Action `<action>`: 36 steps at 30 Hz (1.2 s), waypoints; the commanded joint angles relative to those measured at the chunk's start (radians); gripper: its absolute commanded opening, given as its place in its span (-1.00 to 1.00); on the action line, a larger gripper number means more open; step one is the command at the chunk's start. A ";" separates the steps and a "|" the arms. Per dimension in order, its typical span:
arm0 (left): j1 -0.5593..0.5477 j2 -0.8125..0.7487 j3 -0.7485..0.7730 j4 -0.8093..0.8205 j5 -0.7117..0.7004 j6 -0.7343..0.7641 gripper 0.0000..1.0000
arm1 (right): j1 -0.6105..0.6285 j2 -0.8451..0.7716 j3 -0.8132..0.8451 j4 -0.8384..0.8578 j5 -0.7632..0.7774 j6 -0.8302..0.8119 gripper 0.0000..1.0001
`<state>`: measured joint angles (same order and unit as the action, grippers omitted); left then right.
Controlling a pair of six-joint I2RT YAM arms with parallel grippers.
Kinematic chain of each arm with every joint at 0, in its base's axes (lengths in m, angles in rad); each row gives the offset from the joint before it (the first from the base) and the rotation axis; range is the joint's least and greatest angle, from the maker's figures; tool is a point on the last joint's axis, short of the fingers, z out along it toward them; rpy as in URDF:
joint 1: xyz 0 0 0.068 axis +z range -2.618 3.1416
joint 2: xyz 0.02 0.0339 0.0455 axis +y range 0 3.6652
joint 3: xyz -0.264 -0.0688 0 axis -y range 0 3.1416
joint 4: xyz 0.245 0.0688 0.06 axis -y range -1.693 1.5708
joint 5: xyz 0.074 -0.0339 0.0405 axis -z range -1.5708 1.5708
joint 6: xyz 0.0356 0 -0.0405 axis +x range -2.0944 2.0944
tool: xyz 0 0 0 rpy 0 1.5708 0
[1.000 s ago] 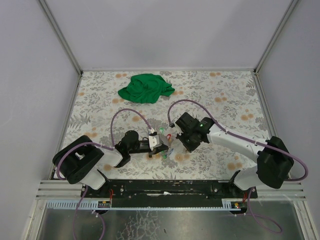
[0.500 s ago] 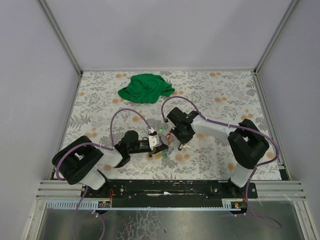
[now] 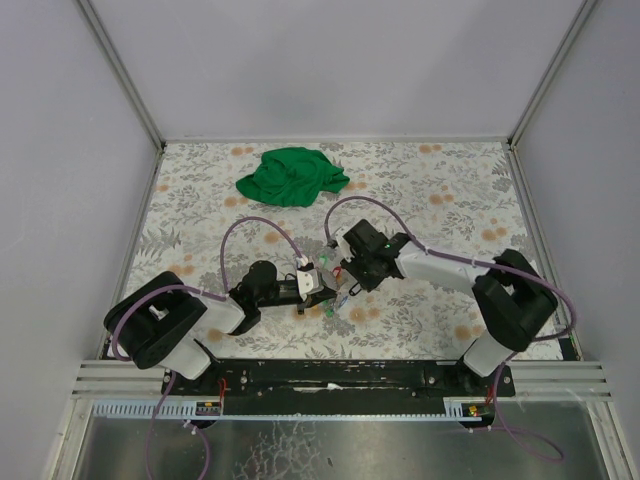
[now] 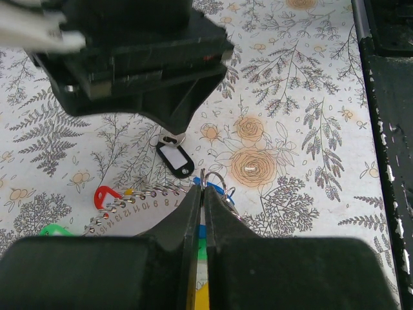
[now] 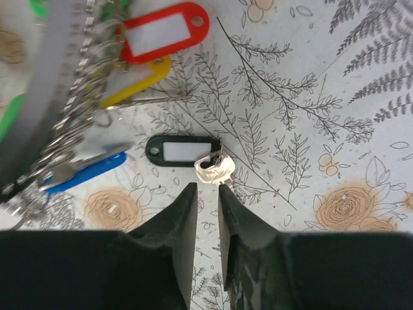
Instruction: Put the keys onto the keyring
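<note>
In the left wrist view my left gripper [image 4: 203,191] is shut on the thin metal keyring [image 4: 215,172], which stands up from between its tips. Around it lie the keys with their plastic tags: a black tag [image 4: 175,159], a red one [image 4: 103,196], a blue one [image 4: 218,190] and a green one [image 4: 55,229]. My right gripper [image 5: 208,188] is open with nothing between its fingers. Just ahead of its tips lies a silver key [image 5: 215,170] joined to the black tag [image 5: 181,150]. Red [image 5: 164,32], yellow [image 5: 139,81] and blue [image 5: 87,171] tags lie beyond.
A plain strip edged with small metal rings [image 4: 139,201] lies among the tags. A crumpled green cloth [image 3: 292,176] sits at the back of the flowered table [image 3: 450,200]. The two grippers meet close together near the front middle [image 3: 338,283].
The right arm has folded in, bringing its wrist left and back over the keys. The left arm has not moved.
</note>
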<state>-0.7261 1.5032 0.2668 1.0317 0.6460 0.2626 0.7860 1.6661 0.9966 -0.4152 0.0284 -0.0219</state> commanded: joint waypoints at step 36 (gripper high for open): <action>-0.004 -0.003 0.018 0.020 0.122 0.006 -1.00 | -0.009 -0.376 -0.398 0.573 -0.671 -0.511 -0.53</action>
<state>-0.7261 1.5032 0.2668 1.0294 0.7456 0.2630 0.7822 1.2869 0.5613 0.1368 -0.5880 -0.5056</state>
